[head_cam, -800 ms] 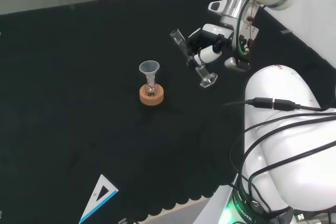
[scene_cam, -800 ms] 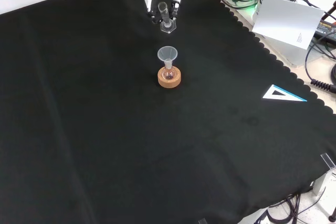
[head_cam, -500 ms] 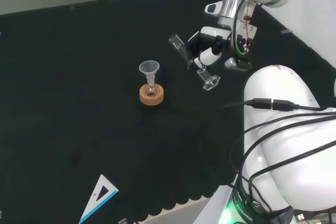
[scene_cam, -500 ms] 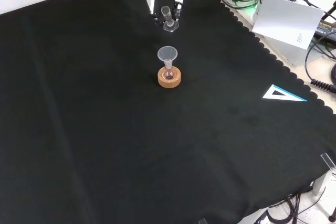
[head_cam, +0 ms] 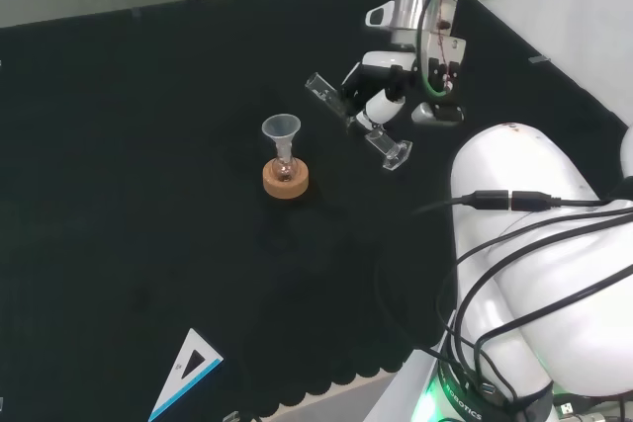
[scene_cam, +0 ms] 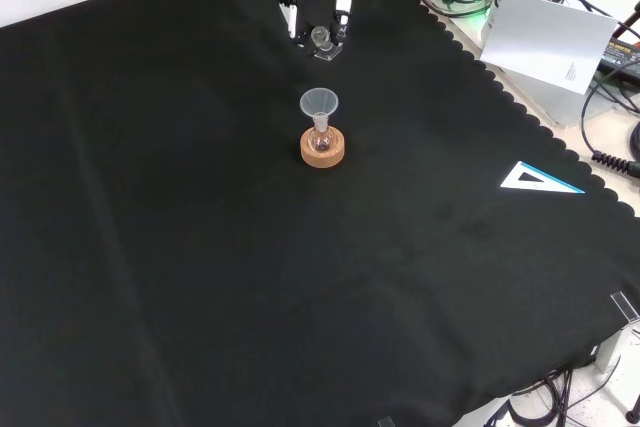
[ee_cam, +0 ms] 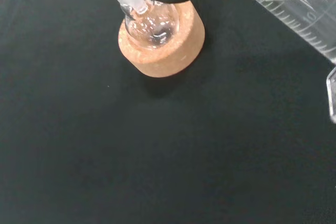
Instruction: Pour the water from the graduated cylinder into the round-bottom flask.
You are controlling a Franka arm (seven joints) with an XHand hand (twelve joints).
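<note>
A black cloth [scene_cam: 200, 277] covers the whole bench, with a wavy scalloped edge. Far from the hand, near that edge, lies a white triangle ruler [scene_cam: 538, 179] with a blue side. Past the cloth sit cables [scene_cam: 612, 107] and a white sheet of paper [scene_cam: 552, 41].

Closer to the hand stands a little round-bottom flask [ee_cam: 155, 23] of clear glass. It sits in a round cork ring [head_cam: 286, 181]. A clear funnel [head_cam: 281, 130] stands in its neck, wide end up.

The hand [head_cam: 381, 86] is just beyond the funnel in the front view, and up off the cloth. Its fingers are curled round a clear graduated cylinder [head_cam: 358, 123]. The cylinder is tipped a long way over. Its open mouth points toward the funnel, and its flat foot hangs lower, on the side away from the funnel. Thin marks run along its side in the wrist view. I cannot tell if water is inside.
</note>
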